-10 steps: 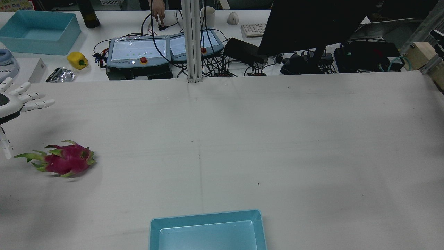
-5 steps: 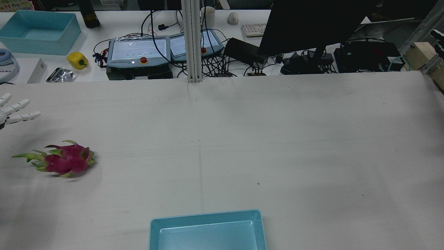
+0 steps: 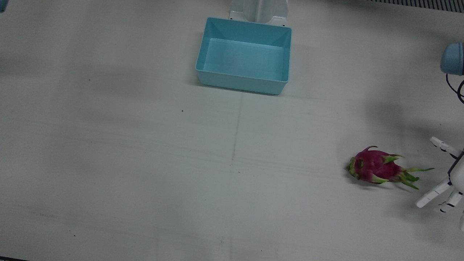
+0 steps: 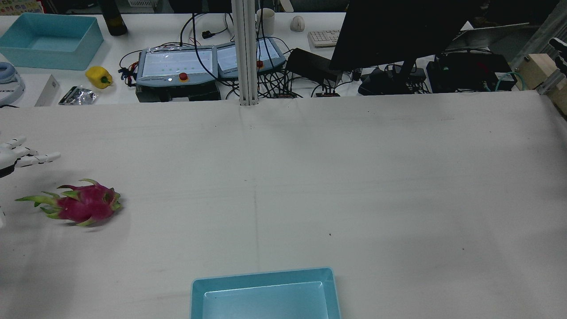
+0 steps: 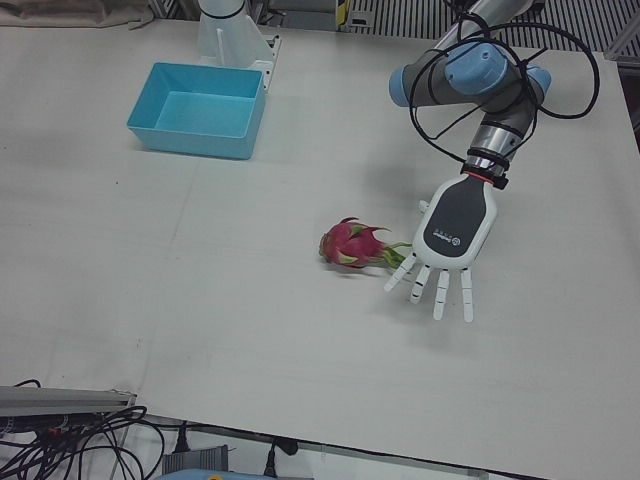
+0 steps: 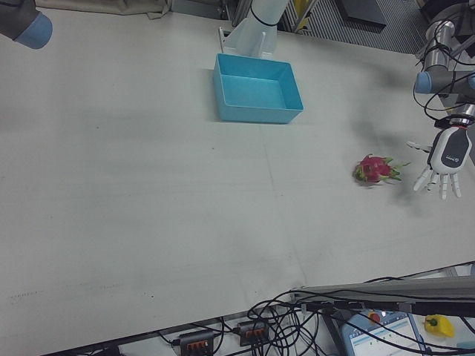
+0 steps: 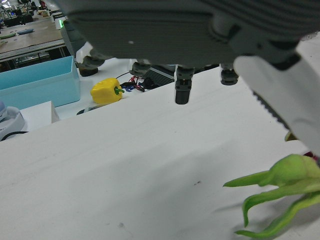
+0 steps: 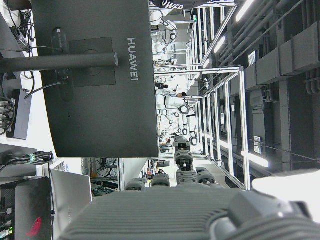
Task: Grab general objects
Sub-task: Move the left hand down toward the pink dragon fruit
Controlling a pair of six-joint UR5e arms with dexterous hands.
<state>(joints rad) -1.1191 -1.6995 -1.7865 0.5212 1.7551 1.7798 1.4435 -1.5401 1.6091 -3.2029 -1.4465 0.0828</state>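
Note:
A pink dragon fruit [image 3: 377, 169] with green leaf tips lies on the white table [image 3: 145, 163], at the rear view's left [image 4: 84, 204]. My left hand [image 5: 445, 250] is open with its fingers spread and palm down. It hovers just beside the fruit's leafy end and holds nothing. It also shows in the front view [image 3: 446, 181], the rear view [image 4: 17, 157] and the right-front view [image 6: 445, 159]. The left hand view shows only the green leaves [image 7: 280, 190] under the palm. My right hand [image 8: 175, 210] is parked off to the side facing a monitor, fingers out and empty.
A light-blue bin [image 3: 244, 58] stands empty at the table's robot-side edge, in the middle. Behind the table's far edge are a yellow pepper [image 4: 99, 76], a second blue bin [image 4: 48, 40], control pendants [image 4: 177, 64] and cables.
In the rear view my left hand has drawn back toward the left edge and come lower, closer to the dragon fruit's leafy end. The fruit has not moved.

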